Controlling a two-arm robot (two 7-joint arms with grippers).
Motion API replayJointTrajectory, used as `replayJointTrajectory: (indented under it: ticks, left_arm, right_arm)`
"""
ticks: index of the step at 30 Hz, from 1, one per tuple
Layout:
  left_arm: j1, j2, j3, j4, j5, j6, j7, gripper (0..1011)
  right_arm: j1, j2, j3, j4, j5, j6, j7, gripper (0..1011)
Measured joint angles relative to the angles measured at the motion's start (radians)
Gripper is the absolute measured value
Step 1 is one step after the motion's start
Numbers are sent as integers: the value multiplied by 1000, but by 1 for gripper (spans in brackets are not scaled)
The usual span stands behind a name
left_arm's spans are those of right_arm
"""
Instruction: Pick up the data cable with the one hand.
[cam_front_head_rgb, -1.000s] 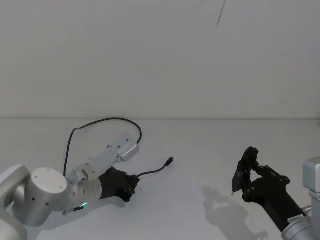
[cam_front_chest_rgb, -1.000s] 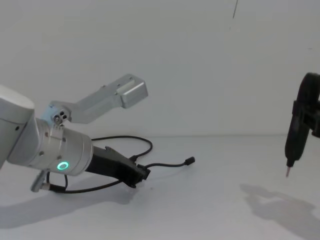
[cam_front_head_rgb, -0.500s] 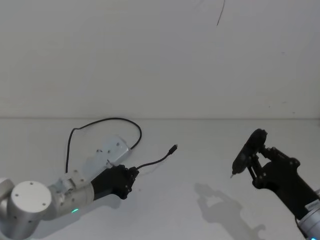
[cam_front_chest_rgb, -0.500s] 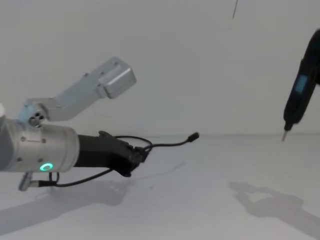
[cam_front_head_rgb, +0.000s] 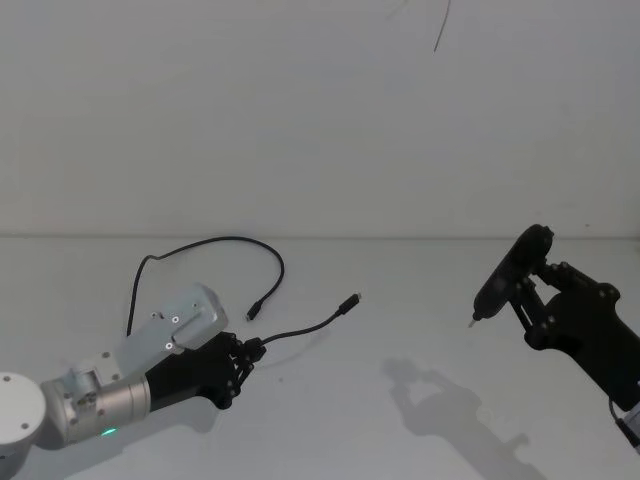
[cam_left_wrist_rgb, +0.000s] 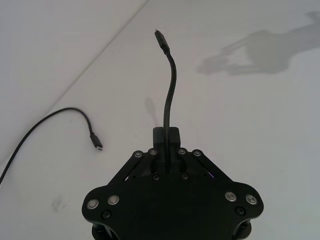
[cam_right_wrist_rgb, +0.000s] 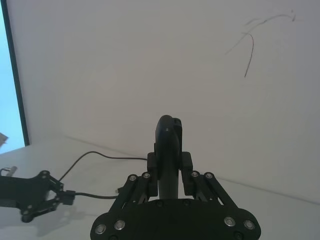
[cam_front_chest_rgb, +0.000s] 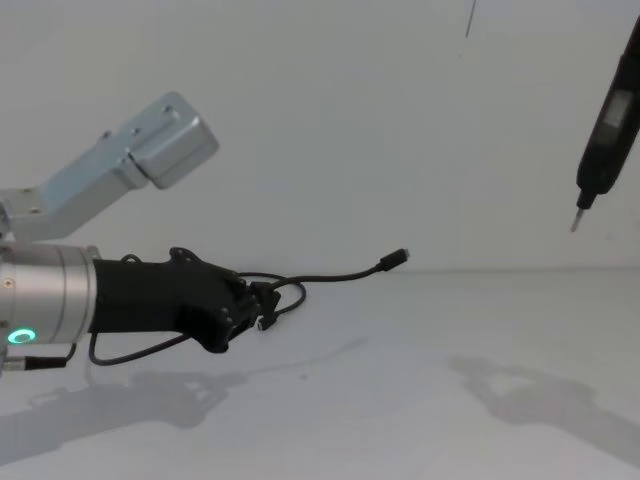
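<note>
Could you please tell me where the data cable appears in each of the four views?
Head: data cable lower left, from left gripper back in a loop.
Left wrist: rising out of that gripper.
Right wrist: far off, by that gripper.
Chest: left of centre, plug raised.
Landmark: the left gripper shut on it.

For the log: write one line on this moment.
left gripper: shut on data cable, low left | right gripper: shut on pen tool, right
</note>
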Motion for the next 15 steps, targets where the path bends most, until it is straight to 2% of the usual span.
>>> replayJointTrajectory:
  ticks: [9, 15]
  left_arm:
    - [-4, 42, 10, -19, -35, -70, -108, 50]
    - [-8, 55, 16, -29, -47, -90, -142, 50]
  right_arm:
    - [10, 15, 1, -11, -30, 65, -51, 269]
    - [10, 15, 1, -11, -43, 96, -75, 269]
